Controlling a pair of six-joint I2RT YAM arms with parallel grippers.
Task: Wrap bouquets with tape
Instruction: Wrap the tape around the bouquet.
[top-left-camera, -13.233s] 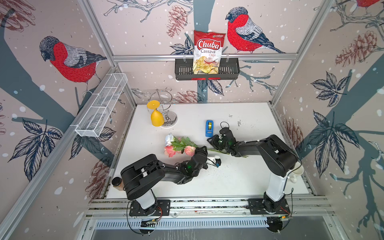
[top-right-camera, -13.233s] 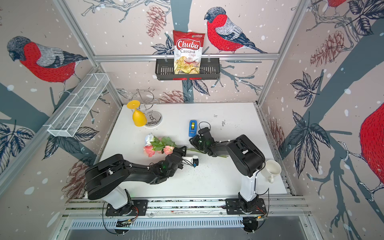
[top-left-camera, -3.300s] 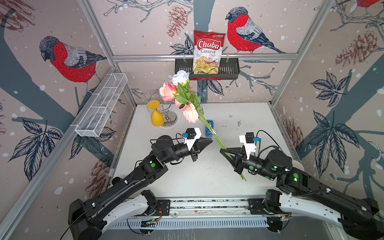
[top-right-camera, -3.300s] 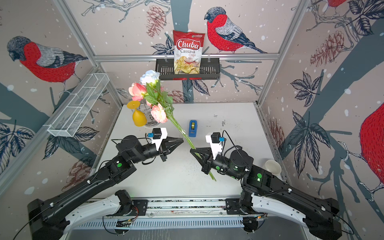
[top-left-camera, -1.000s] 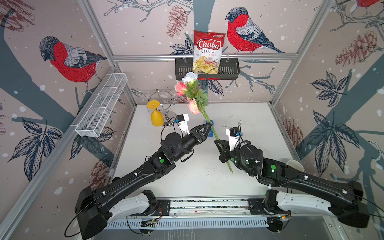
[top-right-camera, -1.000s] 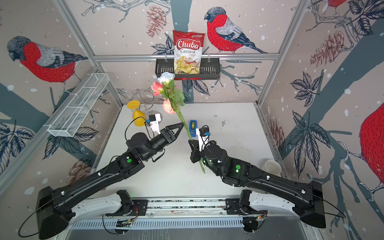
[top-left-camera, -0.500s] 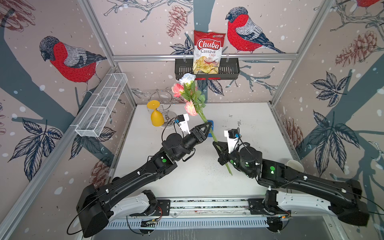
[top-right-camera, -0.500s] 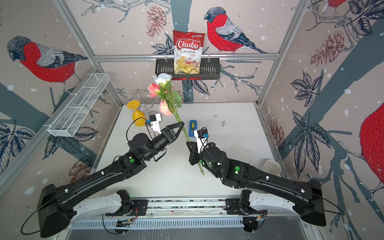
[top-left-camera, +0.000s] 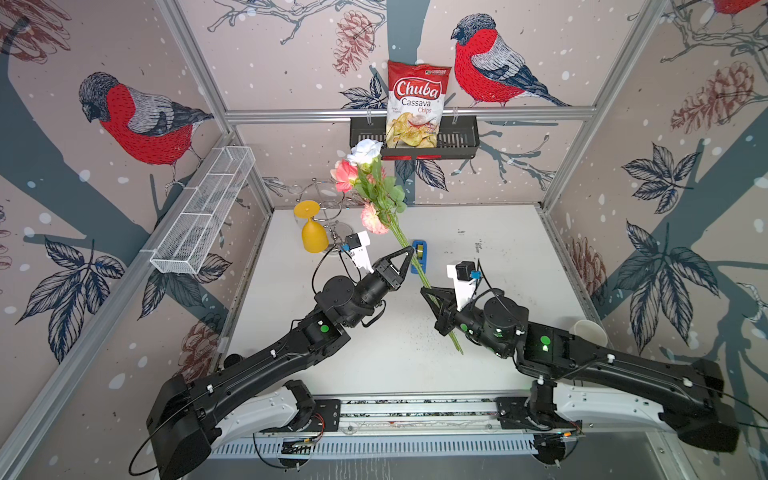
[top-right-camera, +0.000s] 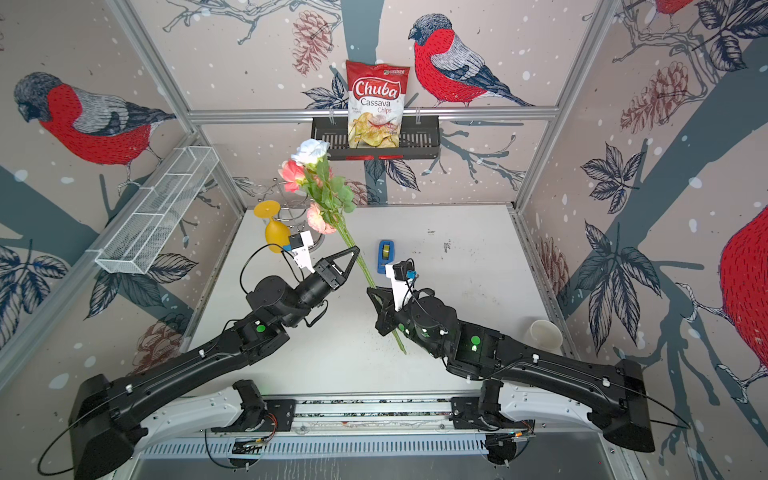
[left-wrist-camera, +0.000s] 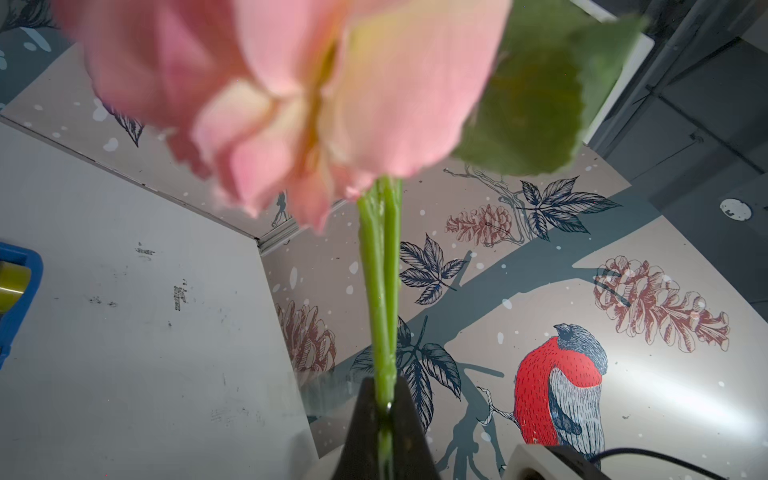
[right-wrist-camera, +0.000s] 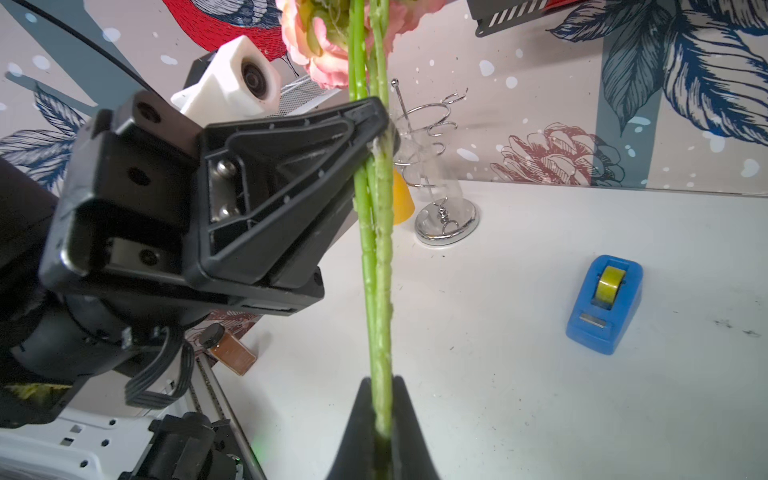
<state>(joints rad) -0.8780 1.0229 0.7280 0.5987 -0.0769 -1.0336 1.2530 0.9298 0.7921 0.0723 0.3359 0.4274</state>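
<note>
Stems of the bouquet ran slantwise above the worktop, blooms raised toward the black wall basket and cut ends low near the right arm. Both top views showed the whole bunch held in the air between the two arms, with the tape dispenser standing on the worktop just beyond the stems. The left gripper had its fingers closed on the stems a little below the lowest pink bloom; the right gripper had its fingers closed on them further down.

The right wrist view gave what the top views could not: the left gripper side-on, its tip pinching the stems, and the tape dispenser with its yellowish roll facing the camera, apart from the stems. The left wrist view showed the stems rising from between its own fingers into a blurred pink bloom and a leaf, with only a blue edge of the dispenser at the frame's side. Whether every stem sat inside each pinch was hard to tell. A yellow goblet stood beside a wire stand, past the blooms from the dispenser.
</note>
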